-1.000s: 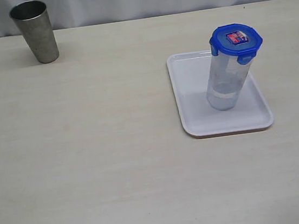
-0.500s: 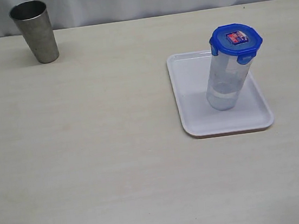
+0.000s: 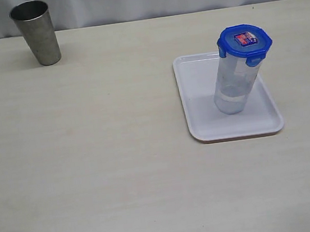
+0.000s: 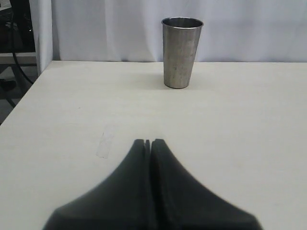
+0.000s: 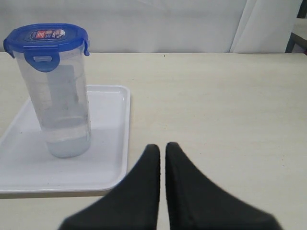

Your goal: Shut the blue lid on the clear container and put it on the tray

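The clear container (image 3: 233, 86) stands upright on the white tray (image 3: 200, 116), with the blue lid (image 3: 244, 41) seated on its rim. The right wrist view shows the same container (image 5: 62, 105), lid (image 5: 45, 38) and tray (image 5: 108, 158). My right gripper (image 5: 162, 147) is shut and empty, held up well short of the tray, apart from the container. My left gripper (image 4: 148, 142) is shut with nothing in it, over the table well short of the steel cup. Neither gripper shows in the exterior view.
A grey tapered steel cup (image 3: 36, 32) stands at the back left of the table, also seen as the cup (image 4: 181, 52) in the left wrist view. The table's edge (image 4: 29, 91) and a white curtain lie beyond it.
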